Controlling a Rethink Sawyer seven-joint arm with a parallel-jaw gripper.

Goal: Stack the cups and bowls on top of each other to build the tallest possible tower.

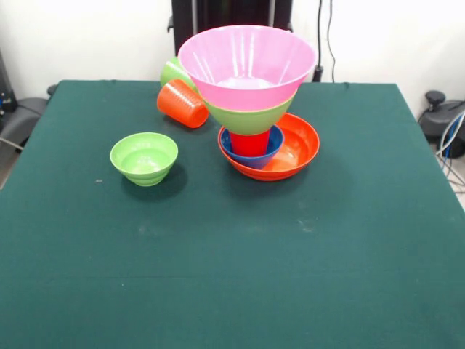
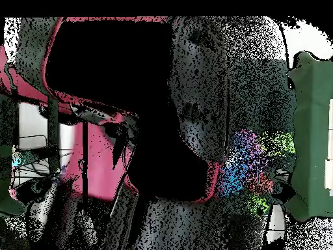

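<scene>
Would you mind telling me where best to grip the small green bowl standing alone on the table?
Probably the small green bowl is best taken by its rim, from straight above: it stands upright, mouth open, apart from the tower, with bare cloth around it.

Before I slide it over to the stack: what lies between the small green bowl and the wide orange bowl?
Bare green cloth only, in the front view, between the small green bowl and the wide orange bowl.

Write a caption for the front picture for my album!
A wobbly-looking tower on a green table: pink bowl on green bowl, red cup, blue bowl, orange bowl.
</scene>
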